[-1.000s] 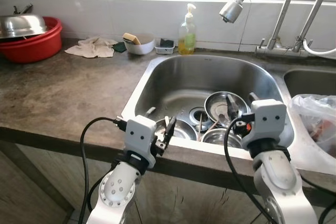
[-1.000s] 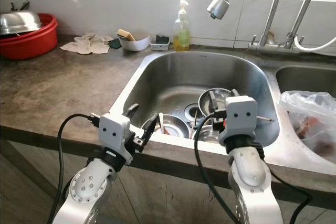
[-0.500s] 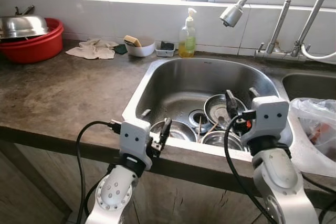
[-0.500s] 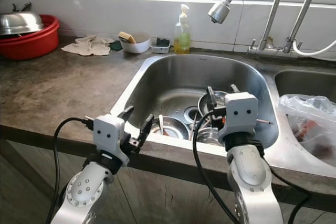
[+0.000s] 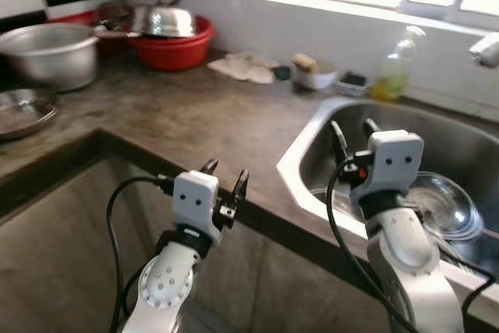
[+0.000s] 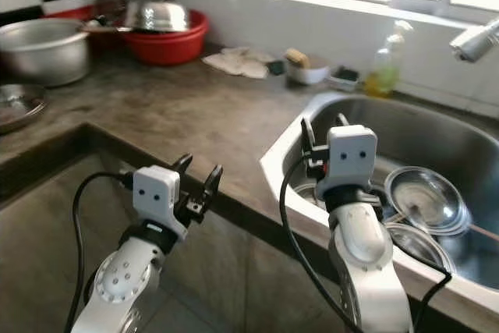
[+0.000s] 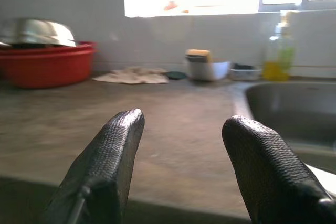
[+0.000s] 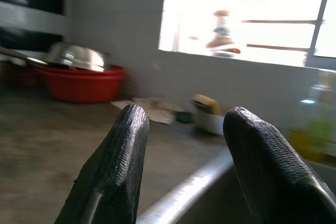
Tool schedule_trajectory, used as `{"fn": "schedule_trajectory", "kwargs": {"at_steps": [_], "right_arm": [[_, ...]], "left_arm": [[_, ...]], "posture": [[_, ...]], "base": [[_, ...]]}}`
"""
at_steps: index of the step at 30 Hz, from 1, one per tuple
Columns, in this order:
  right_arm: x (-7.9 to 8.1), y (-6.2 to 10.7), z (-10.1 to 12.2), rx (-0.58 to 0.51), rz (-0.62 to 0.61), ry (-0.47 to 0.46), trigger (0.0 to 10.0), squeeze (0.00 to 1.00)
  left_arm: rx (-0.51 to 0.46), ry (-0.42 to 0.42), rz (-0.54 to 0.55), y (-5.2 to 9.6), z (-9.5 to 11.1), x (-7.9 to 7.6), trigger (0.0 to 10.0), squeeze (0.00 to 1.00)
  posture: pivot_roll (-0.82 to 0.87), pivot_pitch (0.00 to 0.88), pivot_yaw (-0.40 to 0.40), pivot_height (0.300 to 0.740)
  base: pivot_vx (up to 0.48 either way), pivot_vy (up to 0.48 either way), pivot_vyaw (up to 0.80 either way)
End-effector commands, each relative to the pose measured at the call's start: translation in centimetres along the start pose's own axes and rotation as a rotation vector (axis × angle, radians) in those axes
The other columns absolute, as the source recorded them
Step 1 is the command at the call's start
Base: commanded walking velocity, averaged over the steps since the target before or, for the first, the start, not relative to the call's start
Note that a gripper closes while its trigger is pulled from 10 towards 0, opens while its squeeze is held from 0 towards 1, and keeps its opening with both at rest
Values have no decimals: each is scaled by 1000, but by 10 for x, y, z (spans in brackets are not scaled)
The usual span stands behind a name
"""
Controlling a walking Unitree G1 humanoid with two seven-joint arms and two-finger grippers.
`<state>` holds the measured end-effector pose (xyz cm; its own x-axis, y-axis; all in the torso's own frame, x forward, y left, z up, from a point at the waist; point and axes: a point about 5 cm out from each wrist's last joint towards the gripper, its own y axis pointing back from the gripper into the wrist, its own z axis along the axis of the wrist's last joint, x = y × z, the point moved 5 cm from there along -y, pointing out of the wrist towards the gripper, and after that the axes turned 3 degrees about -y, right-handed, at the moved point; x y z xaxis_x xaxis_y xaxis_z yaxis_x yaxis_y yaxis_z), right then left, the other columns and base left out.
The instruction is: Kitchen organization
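Jaws of left gripper (image 5: 224,178) and right gripper (image 5: 348,132) wide and empty above the worktop (image 5: 179,118) edge; turning left, away from the steel bowls (image 6: 425,199) in sink (image 6: 352,108).

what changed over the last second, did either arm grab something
No. The camera swung to the robot's left, so the sink sits right and a big metal pot came into view. Left gripper and right gripper stayed open, empty, raised.

Steel bowls (image 6: 425,200) lie stacked in the sink (image 6: 292,142) (upright); none held
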<state>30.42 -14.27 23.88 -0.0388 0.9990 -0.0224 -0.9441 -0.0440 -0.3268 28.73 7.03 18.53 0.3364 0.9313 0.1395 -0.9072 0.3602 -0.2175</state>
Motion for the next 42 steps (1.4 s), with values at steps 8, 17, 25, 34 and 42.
{"fn": "schedule_trajectory", "kwargs": {"at_steps": [8, 17, 25, 34, 42], "right_arm": [[-4, -3, -5, 20, -15, 1, 10000, 0], [0, -3, -10, 41, 0, -20, 10000, 0], [3, -2, -24, 107, 10, -16, 10000, 0], [9, -5, -34, 158, 43, -48, 10000, 0], [4, -7, -35, 167, 36, -48, 10000, 0]], "left_arm": [[5, 4, -7, -2, 0, -2, 10000, 0], [4, 9, -11, -2, 0, -3, 10000, 0], [17, -13, -13, -2, -2, -4, 10000, 0], [11, -21, -31, -2, -1, -8, 10000, 0], [21, -23, -32, 0, -3, -8, 10000, 0]], "posture": [[170, 31, -39, 740], [172, 33, -34, 740], [172, 39, -39, 740], [173, 42, -42, 740], [177, 46, -44, 740]], "base": [[0, 325, 800], [0, 0, 800], [0, 193, 800], [122, 0, 47], [342, 0, 0]]}}
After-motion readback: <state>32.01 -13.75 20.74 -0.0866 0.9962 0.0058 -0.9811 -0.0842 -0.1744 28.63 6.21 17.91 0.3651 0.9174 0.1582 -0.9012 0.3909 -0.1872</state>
